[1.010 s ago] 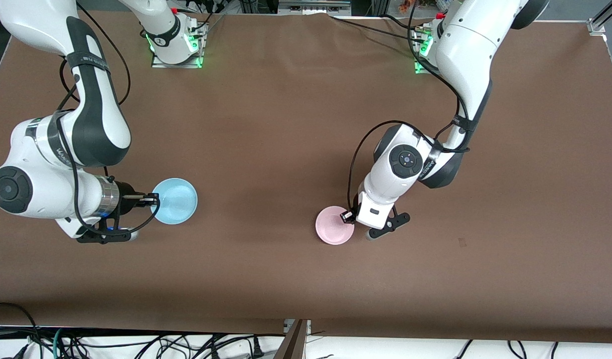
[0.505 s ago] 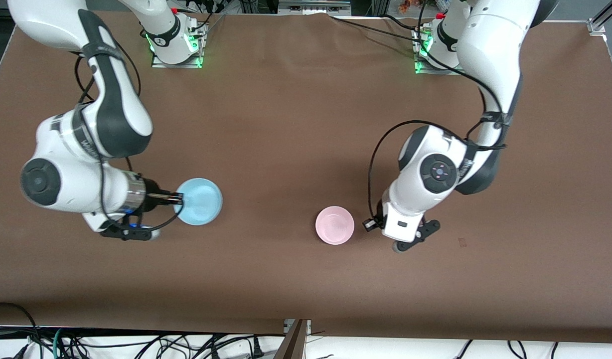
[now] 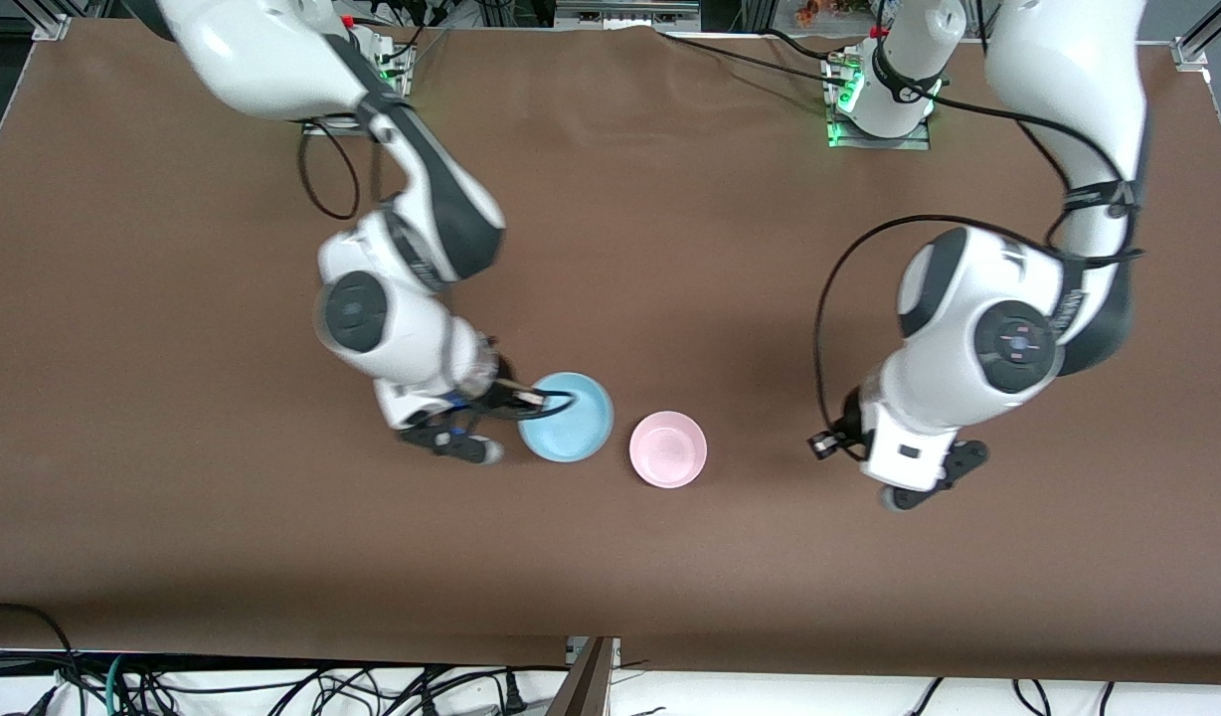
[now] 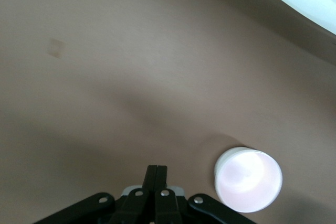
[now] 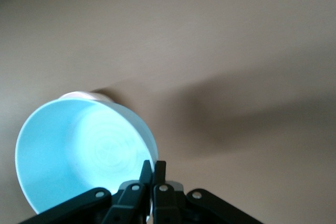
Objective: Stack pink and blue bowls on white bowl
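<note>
Over the brown table [image 3: 610,557], my right gripper [image 3: 541,401] is pinched onto the blue bowl's [image 3: 567,430] rim, carrying it right beside the pink bowl [image 3: 668,448], which sits toward the left arm's end. My left gripper [image 3: 825,444] hangs shut and empty nearby. Its wrist view shows white under the pink; front view doesn't.

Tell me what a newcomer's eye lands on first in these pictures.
First, the blue bowl, pinched by its rim in the shut right gripper and carried near the middle of the brown table. Right beside it, toward the left arm's end, the pink bowl sits on the white bowl. The left gripper, shut and empty, hangs over bare table near the pink bowl.
</note>
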Motion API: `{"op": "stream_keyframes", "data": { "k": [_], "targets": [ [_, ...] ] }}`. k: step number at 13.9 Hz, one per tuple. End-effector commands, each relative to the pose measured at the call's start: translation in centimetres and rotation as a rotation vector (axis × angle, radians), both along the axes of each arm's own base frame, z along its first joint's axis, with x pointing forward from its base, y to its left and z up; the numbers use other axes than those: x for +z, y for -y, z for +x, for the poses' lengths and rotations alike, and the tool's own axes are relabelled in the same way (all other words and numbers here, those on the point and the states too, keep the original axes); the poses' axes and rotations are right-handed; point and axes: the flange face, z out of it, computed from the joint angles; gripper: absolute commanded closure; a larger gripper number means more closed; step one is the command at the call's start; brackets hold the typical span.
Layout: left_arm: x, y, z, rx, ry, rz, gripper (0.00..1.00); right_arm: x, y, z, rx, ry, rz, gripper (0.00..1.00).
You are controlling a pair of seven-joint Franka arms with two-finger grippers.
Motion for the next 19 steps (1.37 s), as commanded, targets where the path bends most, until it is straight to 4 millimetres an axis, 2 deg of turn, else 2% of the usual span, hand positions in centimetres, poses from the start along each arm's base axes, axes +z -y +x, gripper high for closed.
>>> {"op": "stream_keyframes", "data": {
  "k": [1,5,7,9,13,16,19],
  "targets": [
    [1.5,-5.1,0.3,-0.067,-0.011,0.016,1.0,-2.2,-3.8,-0.9,-0.072,0.037,0.042,0.99],
    [4.5,-12.7,0.3,-0.116,0.0,0.023,1.0,-4.1,-8.5,-2.4,-0.159,0.064,0.075,0.99],
    [5.0,-16.0,0.1,-0.153,-0.009,0.021,1.0,-5.1,-9.8,-2.9,-0.18,0.064,0.079,0.99],
    [5.8,-18.3,-0.1,-0.185,0.001,0.019,1.0,-6.4,-10.6,-3.4,-0.186,0.068,0.083,0.99],
    [6.6,-20.2,-0.8,-0.219,-0.011,0.018,1.0,-8.4,-10.6,-3.2,-0.184,0.098,0.07,0.99],
    [6.8,-20.0,-1.1,-0.229,-0.014,0.021,1.0,-8.7,-10.0,-2.6,-0.183,0.124,0.07,0.99],
    [6.3,-19.7,-1.8,-0.242,-0.055,0.021,1.0,-10.0,-10.2,-2.6,-0.191,0.137,0.082,0.99]
  ]
}}
